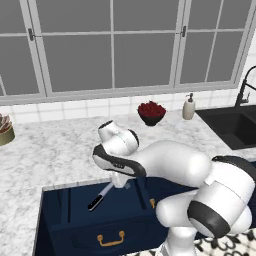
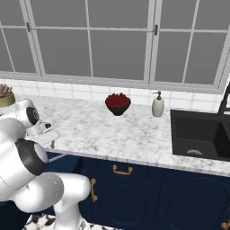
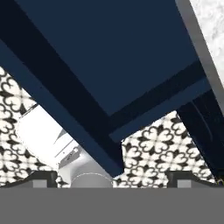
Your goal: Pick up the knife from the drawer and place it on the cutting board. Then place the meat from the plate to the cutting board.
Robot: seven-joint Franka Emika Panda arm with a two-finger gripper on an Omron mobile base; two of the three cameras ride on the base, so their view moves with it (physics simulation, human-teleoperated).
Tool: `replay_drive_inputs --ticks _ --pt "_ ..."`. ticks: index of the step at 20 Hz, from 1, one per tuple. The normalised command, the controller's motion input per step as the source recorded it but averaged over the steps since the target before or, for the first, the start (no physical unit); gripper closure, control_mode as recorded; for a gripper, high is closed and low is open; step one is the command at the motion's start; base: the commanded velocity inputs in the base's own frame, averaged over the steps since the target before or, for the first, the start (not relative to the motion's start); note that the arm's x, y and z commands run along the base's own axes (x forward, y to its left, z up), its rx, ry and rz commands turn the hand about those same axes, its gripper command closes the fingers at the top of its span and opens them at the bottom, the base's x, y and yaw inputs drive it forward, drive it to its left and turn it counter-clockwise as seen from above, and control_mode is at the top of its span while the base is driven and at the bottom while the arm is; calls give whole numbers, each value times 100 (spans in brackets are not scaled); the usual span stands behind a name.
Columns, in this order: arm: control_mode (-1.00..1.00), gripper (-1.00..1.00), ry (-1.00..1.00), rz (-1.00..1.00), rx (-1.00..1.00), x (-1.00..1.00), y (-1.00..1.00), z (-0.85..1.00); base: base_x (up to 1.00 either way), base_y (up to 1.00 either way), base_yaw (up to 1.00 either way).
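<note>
The navy drawer (image 1: 75,227) stands pulled open below the marble counter, its brass bail handle (image 1: 111,240) facing me. Inside it lies the knife (image 1: 101,196), black handle toward the front left and silver blade pointing back right. My gripper (image 1: 122,183) hangs near the drawer's right side, off the knife, pointing down into the drawer. In the hand view the gripper (image 3: 113,177) shows its fingertips (image 3: 43,177) far apart with nothing between them, above navy panels and the patterned kitchen floor. The cutting board, the meat and the plate are out of view.
A dark bowl of red fruit (image 1: 151,112) (image 2: 118,103) and a soap dispenser (image 1: 188,106) (image 2: 157,105) stand at the counter's back. The black sink (image 1: 234,125) (image 2: 200,134) lies to the right. A tan pot (image 1: 4,130) sits at the far left.
</note>
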Motion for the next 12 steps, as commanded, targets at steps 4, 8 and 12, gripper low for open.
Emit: replay_drive_inputs --ticks 4,8,12 --pt "-100 -100 1 20 0 -42 41 -90 0 0 0" --pt "-100 -100 2 9 0 1 26 -89 0 0 0" --pt "-100 -100 0 2 0 26 23 -50 0 0 0"
